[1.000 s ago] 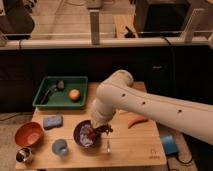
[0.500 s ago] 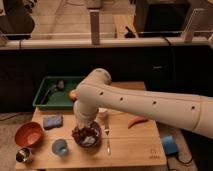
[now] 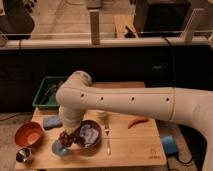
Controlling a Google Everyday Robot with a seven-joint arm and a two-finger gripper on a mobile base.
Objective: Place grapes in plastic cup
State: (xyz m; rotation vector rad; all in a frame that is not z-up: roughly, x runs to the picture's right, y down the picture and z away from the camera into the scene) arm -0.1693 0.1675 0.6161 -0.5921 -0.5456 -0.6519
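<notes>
**A:** We're on the bunch of small round dark red-brown grapes (image 3: 65,136), hanging right at the far rim of the small light blue translucent plastic cup (image 3: 59,148), front left of the wooden counter (image 3: 131,150).

**B:** Over the cup, yes, but touching the rim or just above it? We cannot tell. They don't look settled down inside to us.

**A:** The pincer (image 3: 70,129) is right on top of the bunch, tucked under the thick white arm (image 3: 120,102). It's still pinching the grapes.

**B:** So we'd judge the carry done and the drop left: grapes down in the cup, pincer lifted clear.

**A:** The dark purple round bowl (image 3: 90,135) sits just beside the cup on the right, so a loose drop could roll in there.

**B:** Further left we have the orange-red round bowl (image 3: 28,133) and the small shiny metal cup (image 3: 23,156), both apart from the action.
</notes>
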